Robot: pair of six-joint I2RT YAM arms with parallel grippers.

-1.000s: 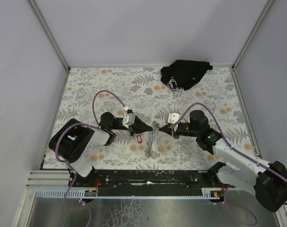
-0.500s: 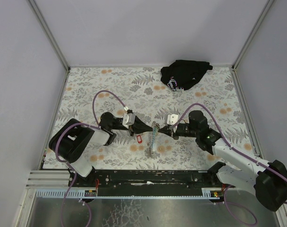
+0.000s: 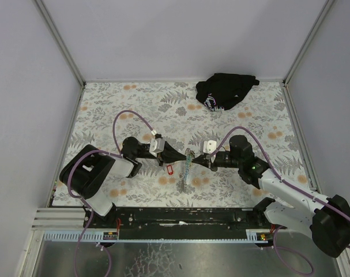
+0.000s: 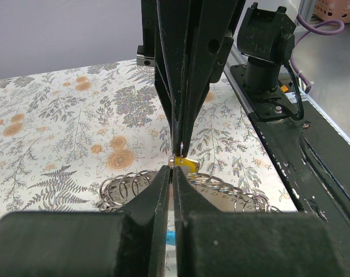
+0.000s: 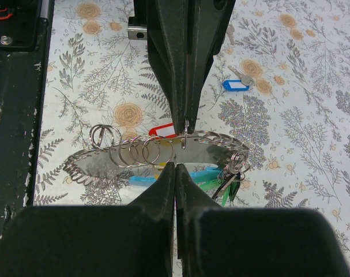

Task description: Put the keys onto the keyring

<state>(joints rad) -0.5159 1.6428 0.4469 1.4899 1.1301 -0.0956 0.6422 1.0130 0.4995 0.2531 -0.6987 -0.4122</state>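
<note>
Left pincer (image 4: pixel 170 171): clenched, fingers pressed flat together, tip at the keyring.
Right pincer (image 5: pixel 174 168): clenched likewise, meeting the left pincer tip to tip.
Grasp: a thin wire loop sat where the two tips met; which pincer gripped it could not be told.
Keyring (image 5: pixel 141 152): held above the table (image 3: pixel 105 104) between the two pincers, a row of metal rings with a light-blue strap section (image 5: pixel 141 180) beneath.
Keys: green tag (image 5: pixel 211 186) and bare keys bunched at one end of the rings; yellow tag (image 4: pixel 188 165) just beyond the tips; red tag (image 5: pixel 163 130) beside the left pincer; blue-tagged key (image 5: pixel 236 85) lying well apart.
Writing: tags too small to read; pale marks on the black cloth bundle (image 3: pixel 224 89) at the far edge were illegible.
</note>
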